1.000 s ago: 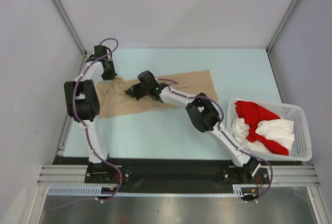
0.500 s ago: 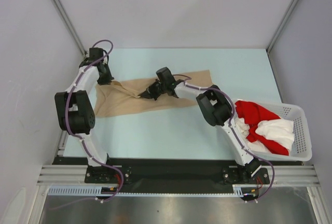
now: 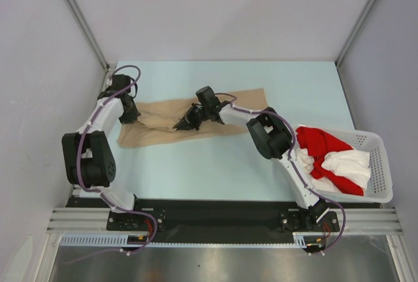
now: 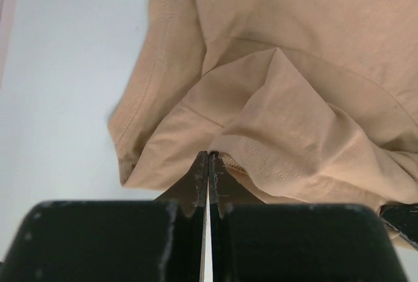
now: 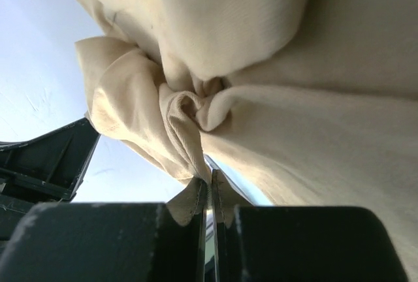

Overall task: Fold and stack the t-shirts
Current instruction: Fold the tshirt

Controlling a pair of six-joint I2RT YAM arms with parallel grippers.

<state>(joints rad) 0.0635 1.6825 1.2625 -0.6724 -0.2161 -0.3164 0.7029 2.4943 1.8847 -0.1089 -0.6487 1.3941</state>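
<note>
The beige-tan cloth t-shirt lies spread and rumpled across the far middle of the pale blue surface. The left pincer, pressed together, pinches its left edge. The right pincer nips a bunched fold near its middle. A white plastic lattice basket at the right edge holds a bright red t-shirt and a white t-shirt. The near surface is bare.

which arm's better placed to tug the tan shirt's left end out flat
Left. The left fingers are shut on the tan t-shirt right at its bunched left end; the right fingers pinch it mid-shirt.
</note>
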